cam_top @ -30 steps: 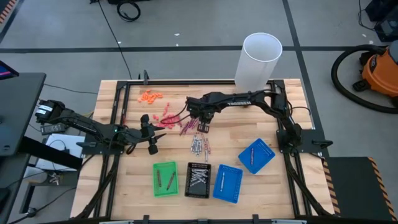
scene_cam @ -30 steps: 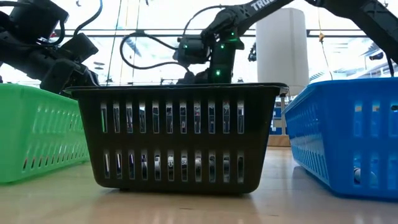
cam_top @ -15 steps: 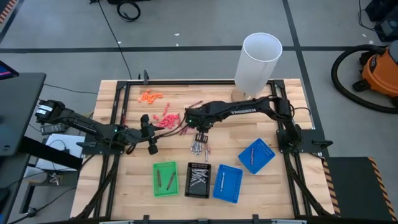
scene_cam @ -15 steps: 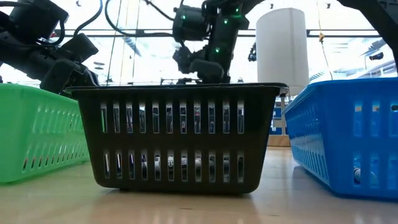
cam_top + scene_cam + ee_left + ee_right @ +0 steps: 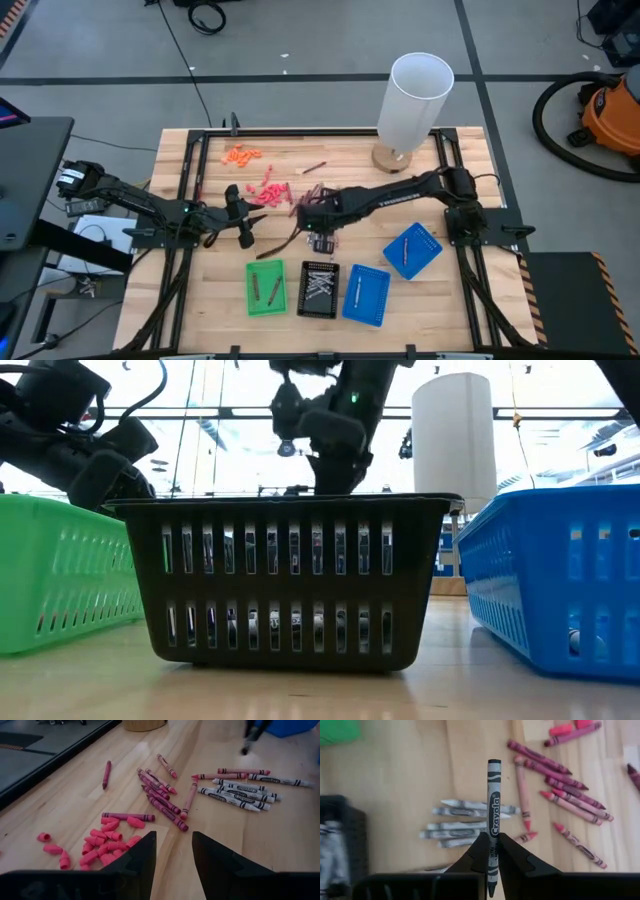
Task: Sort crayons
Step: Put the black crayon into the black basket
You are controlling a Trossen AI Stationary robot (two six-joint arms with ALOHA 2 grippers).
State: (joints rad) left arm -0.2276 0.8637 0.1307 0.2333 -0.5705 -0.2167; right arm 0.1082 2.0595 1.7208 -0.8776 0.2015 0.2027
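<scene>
My right gripper [image 5: 493, 837] is shut on a silvery grey crayon [image 5: 493, 795] and hangs over the table's middle [image 5: 320, 228], just beyond the black tray [image 5: 320, 290]. Below it, more grey crayons [image 5: 465, 820] lie flat in a loose row, with dark red crayons [image 5: 560, 785] scattered beside them. My left gripper [image 5: 172, 855] stands open at the table's left [image 5: 243, 215], short of the dark red crayons [image 5: 160, 795] and touching nothing. My right gripper pinches the grey crayon between its two fingers on the wrapper's lower part [image 5: 493, 827], near the pointed end. The fingers slant steeply down from above. The crayon runs along the fingers, its flat end [image 5: 493, 762] sticking out past them, lifted clear of the table.
Along the near edge stand a green tray [image 5: 265, 287], the black tray with grey crayons in it, and two blue trays [image 5: 366, 295] [image 5: 411, 250]. Coral-pink bits [image 5: 268, 190] and orange bits [image 5: 240, 153] lie far left. A white cylinder [image 5: 420, 95] stands at the far edge.
My right gripper has swung from over the crayon pile toward the table's near edge and a little upward, nearing the black tray. It has stayed shut on the grey crayon, which hangs clear of the table.
</scene>
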